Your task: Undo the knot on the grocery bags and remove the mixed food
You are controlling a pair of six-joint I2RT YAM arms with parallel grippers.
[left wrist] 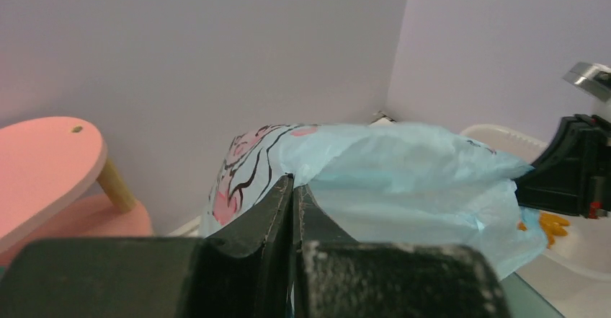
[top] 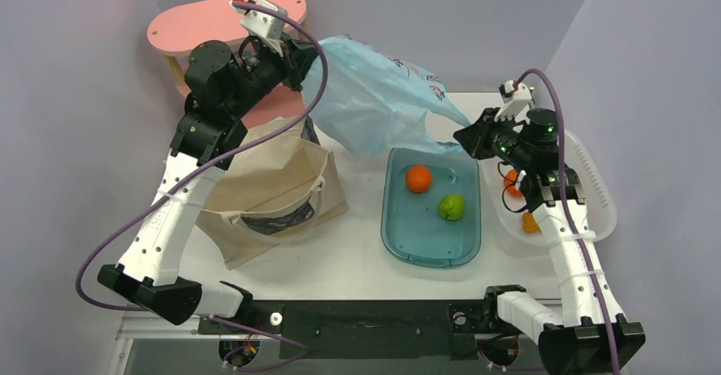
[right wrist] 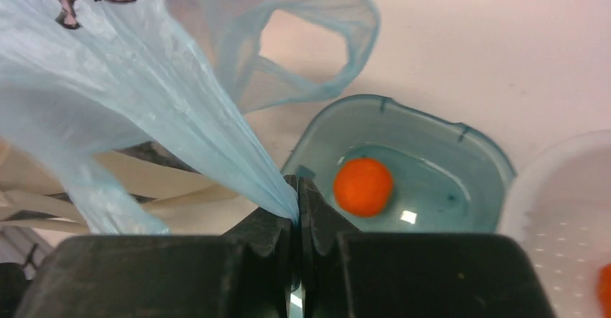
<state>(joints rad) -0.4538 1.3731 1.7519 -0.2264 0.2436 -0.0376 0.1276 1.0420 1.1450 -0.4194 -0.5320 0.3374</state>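
a: what's in the teal tub (top: 389, 222)?
b: a round orange fruit (top: 418, 178) and a round green fruit (top: 451, 207), lying apart on its glossy floor.
a: and the grocery bag (top: 374, 94)?
b: thin crinkly blue plastic, held up over the table (top: 357, 256), stretched between the arms. the left tool (left wrist: 294, 202) pinches one end, the right tool (right wrist: 297, 195) clamps the other, jaws closed tight.

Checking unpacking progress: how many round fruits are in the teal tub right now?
2 in the teal tub: an orange fruit toward its far side, and a green fruit nearer and to the right. The lifted blue bag could hide more.
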